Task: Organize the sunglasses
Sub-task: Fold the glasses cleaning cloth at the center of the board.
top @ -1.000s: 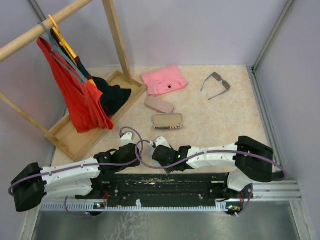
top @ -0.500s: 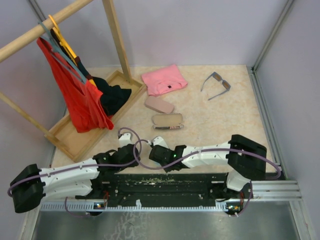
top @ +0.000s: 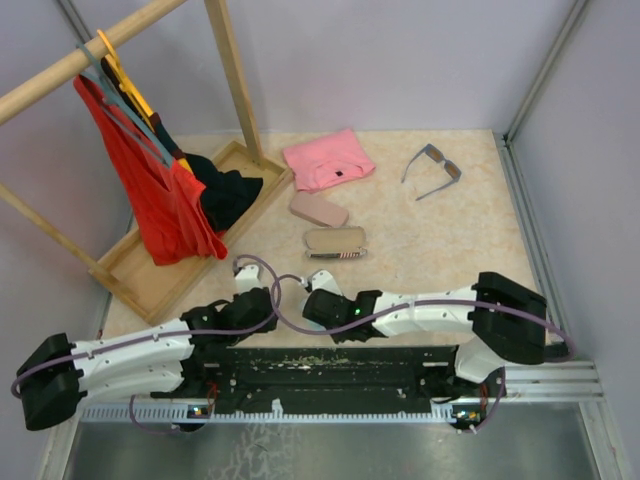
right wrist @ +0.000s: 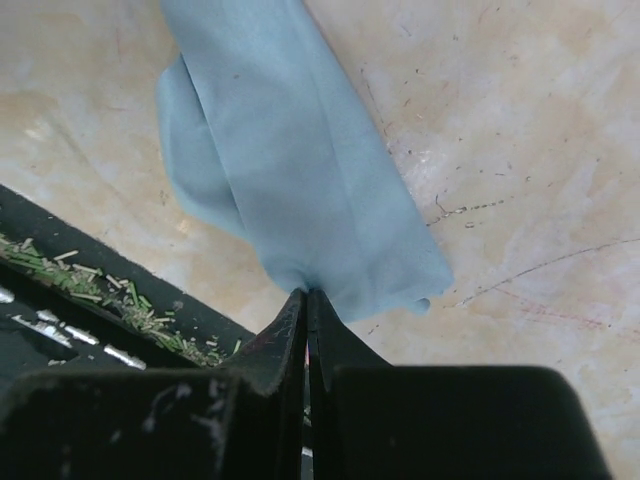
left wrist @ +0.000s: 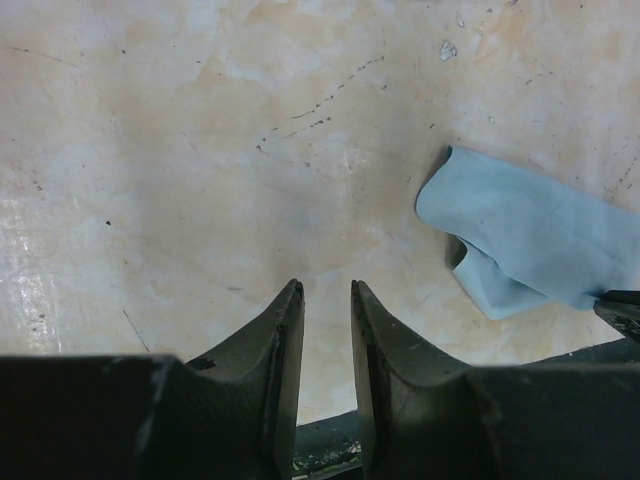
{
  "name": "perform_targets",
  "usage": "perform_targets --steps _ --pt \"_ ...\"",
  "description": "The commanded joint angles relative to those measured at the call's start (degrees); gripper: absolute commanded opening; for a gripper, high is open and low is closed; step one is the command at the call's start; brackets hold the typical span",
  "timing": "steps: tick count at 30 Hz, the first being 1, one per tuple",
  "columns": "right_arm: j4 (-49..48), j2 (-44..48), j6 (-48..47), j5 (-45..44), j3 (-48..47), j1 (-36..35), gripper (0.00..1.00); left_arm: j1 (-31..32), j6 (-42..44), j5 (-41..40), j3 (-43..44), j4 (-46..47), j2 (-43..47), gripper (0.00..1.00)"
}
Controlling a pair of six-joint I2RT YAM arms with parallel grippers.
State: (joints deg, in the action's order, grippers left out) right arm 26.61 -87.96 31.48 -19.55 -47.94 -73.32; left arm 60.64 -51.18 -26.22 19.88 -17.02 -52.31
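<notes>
One pair of sunglasses with a grey-blue frame and dark lenses lies unfolded at the far right of the table, well away from both arms. Low at the near edge, my right gripper is shut, pinching the edge of a light blue cloth that lies on the table in front of it. Just to its left, my left gripper stands open a little over bare table with nothing between its fingers. The same cloth shows at the right of the left wrist view. In the top view the two grippers sit close together.
A pink oblong case and a patterned case lie mid-table. A folded pink garment is behind them. A wooden rack with a red garment stands over a wooden tray at the left. A black rail runs along the near edge.
My right gripper has closed from open onto the edge of the blue cloth. Both arms shifted only slightly at the near edge.
</notes>
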Motion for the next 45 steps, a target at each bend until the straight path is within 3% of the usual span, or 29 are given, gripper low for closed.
perform_targets --steps 1,11,23,36,41,45 --pt "-2.71 6.20 -0.37 0.07 1.06 0.87 0.00 0.09 0.86 -1.28 0.84 0.13 1.50 0.32" --pt "-5.23 11.09 -0.73 3.04 3.12 5.86 0.00 0.09 5.65 1.52 1.04 6.65 0.63 0.52" --pt "-7.97 11.35 1.77 3.19 5.31 10.85 0.00 -1.33 5.37 3.19 4.93 12.42 -8.53 0.55" --pt "-8.68 11.50 3.21 2.47 6.45 13.20 0.00 -3.36 5.84 7.55 4.37 16.82 -11.10 0.62" --pt "-8.87 11.52 3.46 2.79 6.89 13.20 0.00 -4.55 8.64 9.38 3.23 20.19 -10.77 0.60" --pt "-8.87 11.74 3.55 2.85 7.07 13.20 0.00 -6.49 12.30 13.57 1.48 24.29 -10.55 0.53"
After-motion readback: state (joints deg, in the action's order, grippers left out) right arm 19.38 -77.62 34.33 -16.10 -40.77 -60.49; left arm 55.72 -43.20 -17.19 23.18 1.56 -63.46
